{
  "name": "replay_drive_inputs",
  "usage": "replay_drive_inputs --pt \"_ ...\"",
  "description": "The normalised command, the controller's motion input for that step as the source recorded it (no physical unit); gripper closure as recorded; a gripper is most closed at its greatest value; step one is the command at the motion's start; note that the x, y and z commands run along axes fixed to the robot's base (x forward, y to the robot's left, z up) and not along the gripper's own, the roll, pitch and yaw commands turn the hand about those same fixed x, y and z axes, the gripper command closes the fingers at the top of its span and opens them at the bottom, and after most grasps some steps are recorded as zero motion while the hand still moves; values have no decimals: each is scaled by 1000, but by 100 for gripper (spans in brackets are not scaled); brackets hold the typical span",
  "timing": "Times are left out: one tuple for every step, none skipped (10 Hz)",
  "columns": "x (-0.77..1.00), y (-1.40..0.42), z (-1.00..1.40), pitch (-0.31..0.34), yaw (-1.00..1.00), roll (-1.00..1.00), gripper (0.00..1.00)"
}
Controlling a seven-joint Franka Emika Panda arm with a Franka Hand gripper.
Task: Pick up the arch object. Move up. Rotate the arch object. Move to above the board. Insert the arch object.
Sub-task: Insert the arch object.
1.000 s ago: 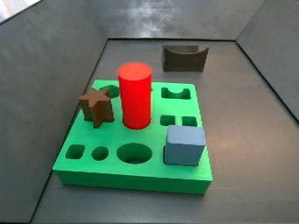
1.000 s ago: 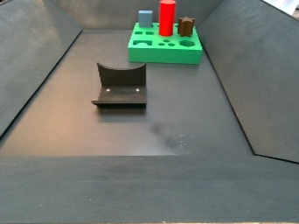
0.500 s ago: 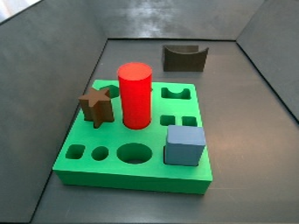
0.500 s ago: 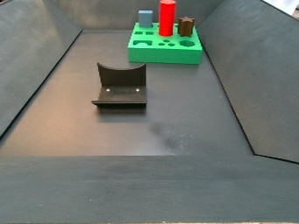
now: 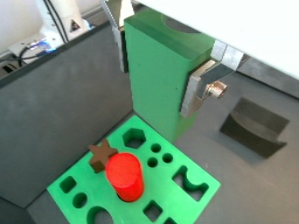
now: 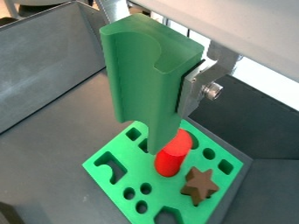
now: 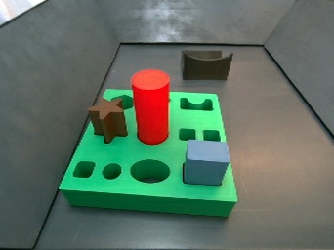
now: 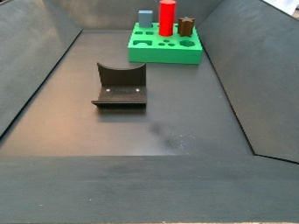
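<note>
My gripper (image 6: 158,83) grips the arch object (image 6: 142,70) upright, high above the board (image 6: 122,175).

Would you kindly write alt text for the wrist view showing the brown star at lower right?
The hand holds the arch object upright above the board, one silver finger against its side. A red cylinder and brown star stand in the board.

One end effector (image 6: 158,80) holding one arch object (image 6: 142,74), one board (image 7: 202,125), one red cylinder (image 7: 151,105), one brown star (image 7: 105,117), one blue-grey cube (image 7: 206,162), one fixture (image 8: 121,86).
</note>
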Motion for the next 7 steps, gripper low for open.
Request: replay_drive_inputs --pt "983 60 -411 0 -160 0 100" --pt "883 57 -454 41 0 146 100" --pt "834 3 -534 103 3 300 100" --pt "817 0 -486 96 80 341 100" --pt "829 0 -503 79 131 314 100" --pt "749 0 -714 14 123 229 100" --pt "640 66 -794 -43 106 59 100"
